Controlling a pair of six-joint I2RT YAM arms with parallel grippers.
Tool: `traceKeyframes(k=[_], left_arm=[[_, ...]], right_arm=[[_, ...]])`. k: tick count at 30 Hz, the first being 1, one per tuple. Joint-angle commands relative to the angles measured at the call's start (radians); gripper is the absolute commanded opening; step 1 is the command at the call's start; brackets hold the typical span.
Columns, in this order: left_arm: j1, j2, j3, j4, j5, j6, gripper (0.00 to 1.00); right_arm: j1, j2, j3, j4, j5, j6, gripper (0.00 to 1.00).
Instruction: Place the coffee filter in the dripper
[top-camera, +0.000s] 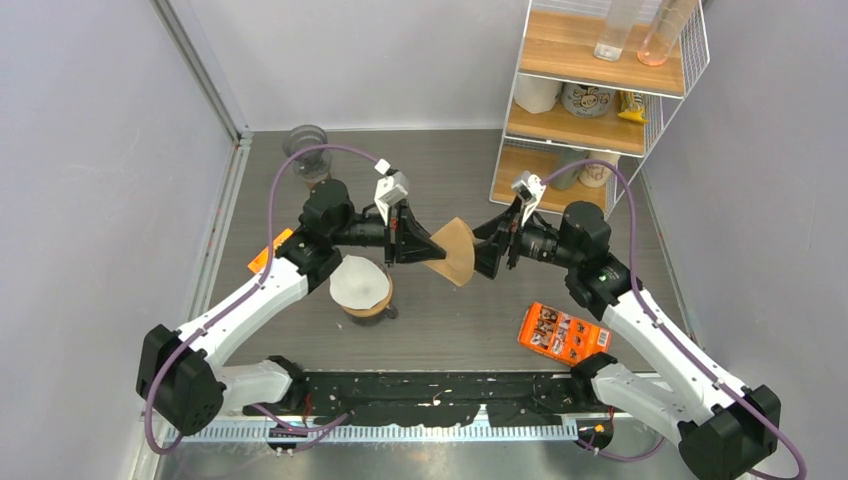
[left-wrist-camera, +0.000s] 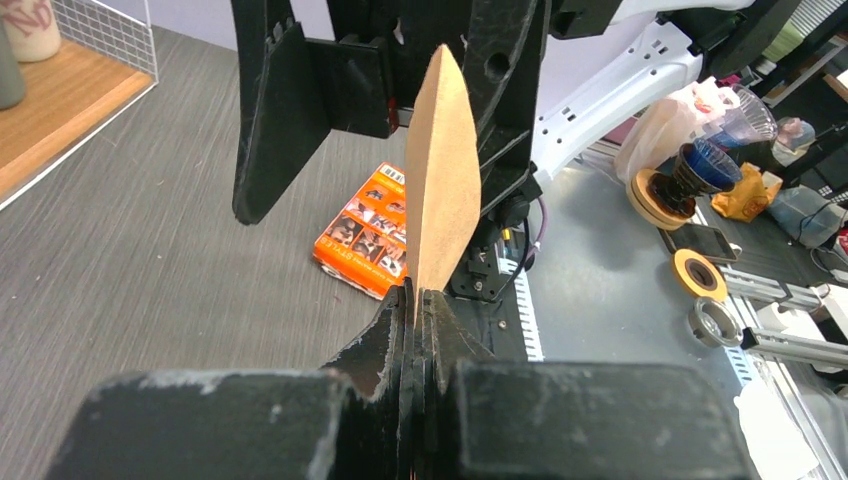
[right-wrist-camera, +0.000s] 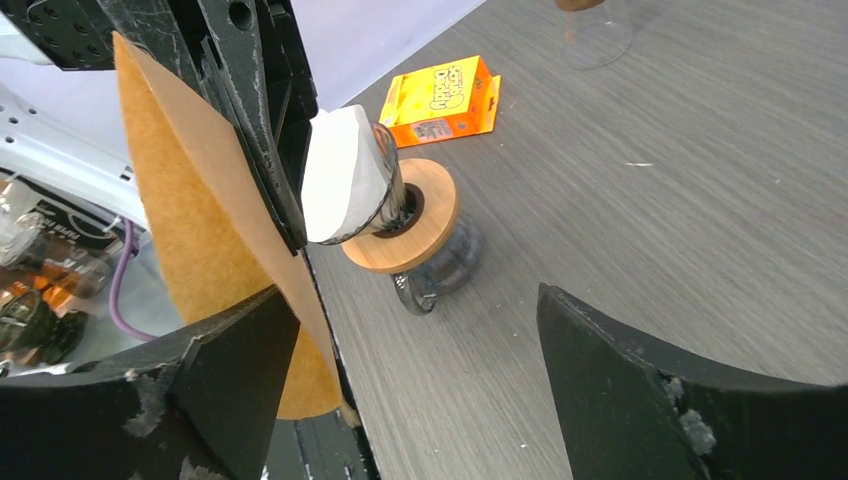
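Note:
A brown paper coffee filter hangs in the air between my two grippers, folded flat. My left gripper is shut on its edge; the pinch shows in the left wrist view, with the filter standing edge-on above it. My right gripper is open wide at the filter's other side. In the right wrist view the filter lies against the left finger. The whitish cone dripper sits on a wooden collar over a glass carafe, just below my left gripper, also in the right wrist view.
An orange snack packet lies at the front right, also in the left wrist view. An orange box lies left of the dripper, also in the right wrist view. A wire shelf stands back right. A glass jar stands at the back.

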Motion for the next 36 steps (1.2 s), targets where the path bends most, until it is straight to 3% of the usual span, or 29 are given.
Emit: traceKeyframes(k=[1,7,20,24,27,31,34,36], left_arm=[[0.002,0.013,0.053,0.062,0.056,-0.017,0.00],[0.003,0.028,0.057,0.076,0.065,-0.029,0.00],[0.002,0.034,0.060,0.090,0.083,-0.043,0.00],[0.002,0.038,0.065,0.094,0.088,-0.047,0.00],[0.002,0.043,0.065,0.098,0.089,-0.051,0.00],[0.002,0.042,0.072,0.089,0.061,-0.057,0.00],[0.003,0.040,0.078,0.076,0.034,-0.059,0.10],[0.001,0.040,0.090,0.047,0.007,-0.057,0.29]], right_arm=[[0.000,0.028,0.061,0.082,-0.095,0.012,0.89],[0.019,0.061,0.065,0.127,-0.194,0.015,0.76],[0.031,0.052,0.065,0.123,-0.195,0.009,0.48],[0.033,0.044,0.065,0.121,-0.211,0.005,0.30],[0.034,0.039,0.067,0.123,-0.223,0.006,0.10],[0.038,0.019,0.064,0.120,-0.196,-0.001,0.05],[0.038,0.000,0.060,0.115,-0.136,-0.003,0.05],[0.038,-0.012,0.062,0.106,-0.106,0.003,0.05]])
